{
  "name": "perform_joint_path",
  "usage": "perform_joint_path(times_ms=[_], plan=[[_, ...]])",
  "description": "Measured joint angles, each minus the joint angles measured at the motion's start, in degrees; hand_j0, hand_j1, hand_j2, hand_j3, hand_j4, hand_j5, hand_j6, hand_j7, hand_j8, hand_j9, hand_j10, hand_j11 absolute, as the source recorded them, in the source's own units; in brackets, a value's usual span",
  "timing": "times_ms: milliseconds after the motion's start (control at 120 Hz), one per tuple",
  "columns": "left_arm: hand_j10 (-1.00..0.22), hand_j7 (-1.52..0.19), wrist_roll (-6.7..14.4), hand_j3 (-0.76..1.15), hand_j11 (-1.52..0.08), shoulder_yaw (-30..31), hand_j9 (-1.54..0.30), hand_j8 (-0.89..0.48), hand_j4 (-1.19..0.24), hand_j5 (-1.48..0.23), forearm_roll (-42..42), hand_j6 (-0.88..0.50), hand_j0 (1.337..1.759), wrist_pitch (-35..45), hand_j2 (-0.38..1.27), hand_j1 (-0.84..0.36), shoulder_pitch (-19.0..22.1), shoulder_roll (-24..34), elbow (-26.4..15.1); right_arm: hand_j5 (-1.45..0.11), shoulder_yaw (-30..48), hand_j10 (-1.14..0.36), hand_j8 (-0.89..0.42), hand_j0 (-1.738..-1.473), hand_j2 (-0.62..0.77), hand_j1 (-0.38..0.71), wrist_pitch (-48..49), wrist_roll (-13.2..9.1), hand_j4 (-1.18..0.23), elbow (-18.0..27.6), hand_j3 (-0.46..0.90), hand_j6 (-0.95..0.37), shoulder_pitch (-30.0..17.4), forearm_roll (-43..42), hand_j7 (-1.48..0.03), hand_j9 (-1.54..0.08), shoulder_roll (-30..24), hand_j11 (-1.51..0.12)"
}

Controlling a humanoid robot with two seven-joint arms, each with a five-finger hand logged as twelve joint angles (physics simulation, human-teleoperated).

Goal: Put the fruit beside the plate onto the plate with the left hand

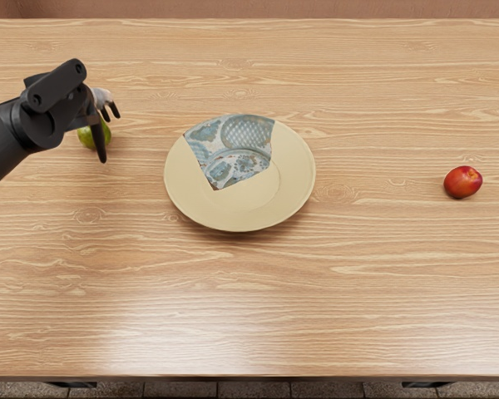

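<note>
Head view, worktop point(249, 299) light wood grain.

- L arm enters from left edge, dark casing. Left hand point(97, 115) sits right over the green fruit point(86, 138), covering most of it; only bits of green show below and beside it.
- Hand state: cannot tell whether it's closed on the fruit or just above it. Contact not clear from this angle.
- Green fruit is on worktop, left of the plate point(295, 179), near but apart from rim. Not on plate.
- Plate approx centre, cream, w/ blue-grey patterned wedge point(233, 150) across upper part.
- Red fruit point(463, 181) far right, well apart from plate.
</note>
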Motion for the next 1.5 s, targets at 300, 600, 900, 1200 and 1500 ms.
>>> perform_joint_path(times_ms=[300, 600, 900, 1200, 1500], plan=[[0.15, -0.47, 0.3, 0.0, -0.48, 0.0, -0.47, 0.31, -0.37, -0.47, -2.1, -0.37, 1.658, -3.2, 0.07, -0.09, -0.8, 0.4, -0.2, 0.0, 0.0, 0.0, 0.0, -1.658, 0.0, -0.35, 0.1, 0.0, 0.0, 0.0, 0.0, 0.0, 0.1, 0.0, 0.0, 0.0, 0.0, 0.0], [-0.08, -0.27, 0.8, 0.0, -0.28, -0.1, -0.27, -0.03, -0.21, -0.27, -3.6, -0.21, 1.658, 4.0, 0.04, 0.09, -0.9, 0.7, 0.3, 0.0, -0.1, 0.0, 0.0, -1.658, 0.0, -0.35, 0.1, 0.0, 0.0, 0.0, 0.0, 0.0, 0.1, 0.0, 0.0, 0.0, 0.0, 0.0], [-0.1, -0.17, 0.3, 0.0, -0.17, 0.5, -0.17, -0.09, -0.13, -0.17, -3.8, -0.13, 1.658, 8.9, 0.03, 0.19, 1.0, -0.6, 5.9, 0.0, -0.1, 0.0, 0.0, -1.658, 0.0, -0.35, 0.1, 0.0, 0.0, 0.0, 0.0, 0.0, 0.1, 0.0, 0.0, 0.0, 0.0, 0.0], [-0.11, -0.15, 0.2, 0.0, -0.15, 0.7, -0.15, -0.1, -0.11, -0.15, -3.9, -0.11, 1.658, 9.3, 0.02, 0.21, 3.1, -1.3, 6.7, 0.0, 0.0, 0.0, 0.0, -1.658, 0.0, -0.35, -0.1, 0.0, 0.0, 0.0, 0.0, 0.0, 0.2, 0.0, 0.0, 0.0, 0.0, 0.0], [-0.12, -0.16, 0.1, 0.0, -0.16, 0.8, -0.16, -0.12, -0.12, -0.16, -3.8, -0.1, 1.658, 9.3, 0.03, 0.2, 2.8, -2.6, 6.8, 0.0, 0.0, 0.0, 0.0, -1.658, 0.0, -0.35, -0.2, 0.0, 0.0, 0.0, 0.0, 0.0, 0.3, 0.0, 0.0, 0.0, 0.0, 0.0]])
